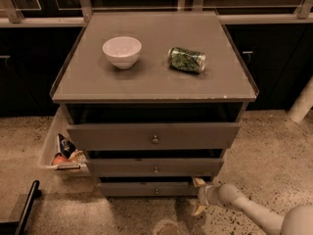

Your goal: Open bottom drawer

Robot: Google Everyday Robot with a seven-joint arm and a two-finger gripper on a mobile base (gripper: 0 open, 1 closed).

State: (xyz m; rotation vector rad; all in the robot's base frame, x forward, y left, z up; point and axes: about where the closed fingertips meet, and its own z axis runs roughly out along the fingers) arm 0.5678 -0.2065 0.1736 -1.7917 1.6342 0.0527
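A grey cabinet with three drawers stands in the middle of the camera view. The bottom drawer (146,190) is the slimmest front, low down, with a tiny round knob (156,191) at its centre. It stands pulled out a little, as do the two drawers above it. My gripper (198,196) is at the bottom drawer's right end, near the floor, on a pale arm that comes in from the lower right. One yellowish fingertip (198,181) lies against the drawer's upper right corner; the other fingertip (197,211) points down toward the floor.
On the cabinet top (151,82) sit a white bowl (122,51) and a green can (186,59) on its side. A clear bin (61,153) with snack packets stands left of the cabinet. A black bar (24,208) lies at the lower left, a white post (303,102) stands right.
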